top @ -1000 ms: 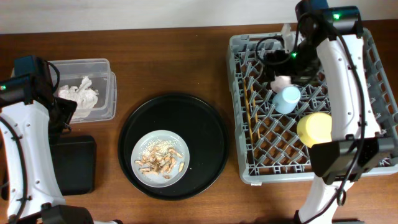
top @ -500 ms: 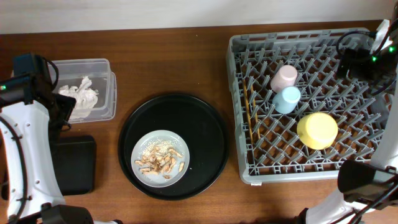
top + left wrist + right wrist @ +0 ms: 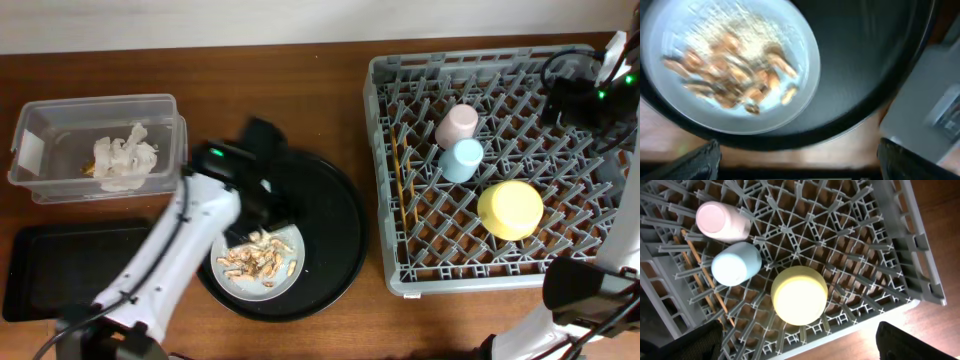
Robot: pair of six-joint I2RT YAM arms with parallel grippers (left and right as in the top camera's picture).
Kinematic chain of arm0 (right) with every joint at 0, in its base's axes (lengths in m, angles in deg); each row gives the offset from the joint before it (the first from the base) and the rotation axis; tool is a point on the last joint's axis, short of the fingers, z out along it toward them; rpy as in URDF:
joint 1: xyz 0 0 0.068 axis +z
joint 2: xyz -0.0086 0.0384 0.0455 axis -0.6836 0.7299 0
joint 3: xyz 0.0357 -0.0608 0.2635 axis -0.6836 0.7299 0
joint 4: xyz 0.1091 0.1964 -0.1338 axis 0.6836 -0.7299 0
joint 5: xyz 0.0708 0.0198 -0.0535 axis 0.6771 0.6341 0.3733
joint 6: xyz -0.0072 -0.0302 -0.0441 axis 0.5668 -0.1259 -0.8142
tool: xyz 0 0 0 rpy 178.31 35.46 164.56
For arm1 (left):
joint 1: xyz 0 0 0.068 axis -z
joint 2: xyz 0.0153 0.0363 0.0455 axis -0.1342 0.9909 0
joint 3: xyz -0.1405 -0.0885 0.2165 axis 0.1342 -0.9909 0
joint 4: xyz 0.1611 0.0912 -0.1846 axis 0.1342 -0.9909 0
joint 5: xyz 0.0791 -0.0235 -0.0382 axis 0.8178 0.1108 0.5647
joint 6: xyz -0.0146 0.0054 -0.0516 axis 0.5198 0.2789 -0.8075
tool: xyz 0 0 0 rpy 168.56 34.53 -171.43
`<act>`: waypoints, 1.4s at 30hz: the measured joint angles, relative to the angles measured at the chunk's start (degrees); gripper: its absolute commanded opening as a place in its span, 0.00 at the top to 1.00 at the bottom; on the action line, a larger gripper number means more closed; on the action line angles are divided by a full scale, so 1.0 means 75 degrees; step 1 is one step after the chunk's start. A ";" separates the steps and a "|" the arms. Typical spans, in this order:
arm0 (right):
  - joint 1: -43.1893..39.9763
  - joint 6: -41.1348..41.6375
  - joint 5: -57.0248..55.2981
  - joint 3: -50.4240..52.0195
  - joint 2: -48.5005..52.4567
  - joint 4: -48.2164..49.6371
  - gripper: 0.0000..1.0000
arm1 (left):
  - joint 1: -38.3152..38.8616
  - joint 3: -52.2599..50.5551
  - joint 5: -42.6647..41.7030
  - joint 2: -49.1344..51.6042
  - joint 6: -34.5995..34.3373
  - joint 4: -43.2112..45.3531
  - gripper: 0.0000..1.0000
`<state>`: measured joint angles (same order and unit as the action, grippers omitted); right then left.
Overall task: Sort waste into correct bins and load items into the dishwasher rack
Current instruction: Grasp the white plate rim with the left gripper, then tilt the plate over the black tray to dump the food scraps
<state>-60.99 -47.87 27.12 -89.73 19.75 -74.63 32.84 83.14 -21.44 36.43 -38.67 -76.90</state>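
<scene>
Landmark: round black tray, on the surface.
Plate: pale grey plate inside the tray, toward its left edge, carrying the food scraps (crumbs included).
Left jaws: over the plate, spread wide, holding nothing.
Right jaws: well right of the tray, above the dishwasher rack, likewise parted and empty.
Bins: clear tub holding the napkin, left of the tray and farther back; shallow black tray, left of the tray and nearer.
Risk, spill: we judge a grip on the thin rim could slip or tip, scattering scraps into the tray.
Risk, sorting: scraps could reach the wrong bin, or the plate reach the rack unemptied.
</scene>
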 measured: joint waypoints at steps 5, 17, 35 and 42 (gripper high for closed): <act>0.0000 0.0003 0.0000 0.0000 0.0000 -0.0006 0.02 | 0.1973 -0.1116 0.0816 0.0044 -0.0530 0.1664 0.36; 0.0000 0.0000 0.0000 0.0000 0.0000 -0.0009 0.02 | 0.2256 -0.1151 0.2162 0.2433 -0.1702 0.2110 0.70; 0.0000 0.0006 0.0000 0.0000 0.0000 0.0003 0.02 | 0.2279 0.0597 0.3413 0.2573 -0.1754 -0.0653 0.99; 0.0000 0.0003 0.0000 0.0000 0.0000 -0.0009 0.02 | 0.1480 0.2189 0.4281 0.2602 -0.1754 -0.2681 0.99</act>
<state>-60.99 -47.85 27.12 -89.73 19.75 -74.70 43.94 99.56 10.66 55.94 -51.83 -97.00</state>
